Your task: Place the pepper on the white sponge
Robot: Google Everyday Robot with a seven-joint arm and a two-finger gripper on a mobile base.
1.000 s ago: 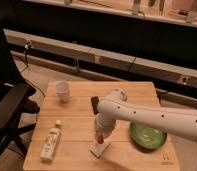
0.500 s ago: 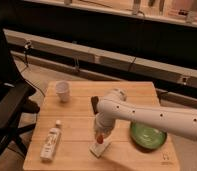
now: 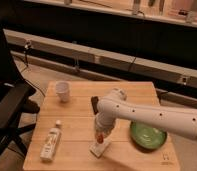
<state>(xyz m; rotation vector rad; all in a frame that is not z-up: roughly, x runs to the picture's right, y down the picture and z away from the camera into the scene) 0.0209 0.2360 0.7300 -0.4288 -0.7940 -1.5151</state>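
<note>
View count: 1. Camera view: raised position off the table's (image 3: 82, 127) near edge, looking down and across toward the far edge and the dark wall behind. Range: middling; near corners are cut by the frame's bottom, far corners show fully. Arm enters from the right edge; gripper (image 3: 100, 134) sits low at center, near the near edge. No second view to share scene.

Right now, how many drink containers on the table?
2: a white cup at the far left, and a bottle lying near the front left edge. The gripper hangs over the white sponge; the arm may hide more.
</note>
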